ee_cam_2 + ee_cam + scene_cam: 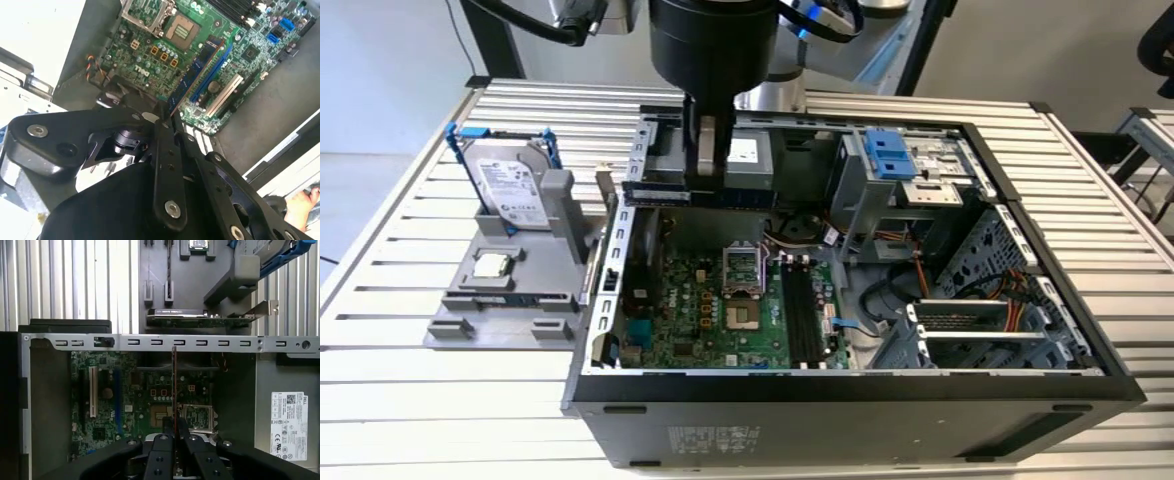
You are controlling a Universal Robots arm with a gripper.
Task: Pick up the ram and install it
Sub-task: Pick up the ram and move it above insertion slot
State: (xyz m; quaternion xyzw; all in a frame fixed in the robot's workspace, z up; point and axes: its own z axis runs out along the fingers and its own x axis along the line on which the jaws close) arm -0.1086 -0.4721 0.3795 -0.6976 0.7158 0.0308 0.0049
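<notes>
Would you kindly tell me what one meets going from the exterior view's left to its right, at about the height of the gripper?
Hard drive with blue rails → ram, clamped in the gripper above the open computer case → blue drive-bay latch.

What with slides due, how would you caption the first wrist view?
Hand shut on the ram, held edge-on over the motherboard in the open case.

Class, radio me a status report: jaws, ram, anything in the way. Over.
Gripper jaws shut on ram. Ram on edge above motherboard, not yet in a slot. Nothing seen between them.
</notes>
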